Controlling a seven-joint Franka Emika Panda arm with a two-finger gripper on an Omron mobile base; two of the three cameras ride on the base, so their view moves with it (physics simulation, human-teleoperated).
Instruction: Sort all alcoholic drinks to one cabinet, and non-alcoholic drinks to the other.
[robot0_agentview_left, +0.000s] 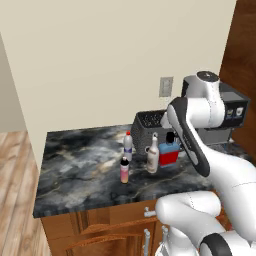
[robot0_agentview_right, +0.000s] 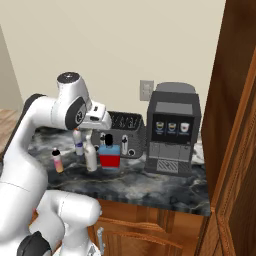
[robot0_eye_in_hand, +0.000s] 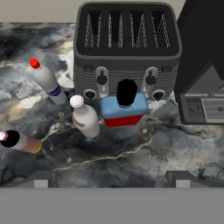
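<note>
On the dark marbled counter (robot0_agentview_left: 75, 170), four drinks stand in a loose group in front of a black four-slot toaster (robot0_eye_in_hand: 127, 43). Nearest the toaster is a squat blue-and-red bottle (robot0_eye_in_hand: 124, 110) with a black cap, just in front of the toaster's levers. Just beside it stands a pale bottle with a white cap (robot0_eye_in_hand: 85, 117). Farther along is a white bottle with a red cap (robot0_eye_in_hand: 47, 81), and nearest the counter's front edge a small pink-and-yellow bottle with a black cap (robot0_eye_in_hand: 19, 141), apart from the others. A dark coffee machine (robot0_agentview_right: 172, 127) stands beside the toaster on its other side, close to the tall reddish-brown cabinet (robot0_agentview_right: 235, 130) at the counter's end, well apart from the bottles. The gripper (robot0_agentview_right: 95, 131) hangs above the bottles, its fingers spread wide and holding nothing; in the hand view the two tips (robot0_eye_in_hand: 41, 178) sit far apart at the bottom, with the blue-and-red bottle above the gap between them. The robot's own forearm crosses in front of the toaster and coffee machine in the left base view
</note>
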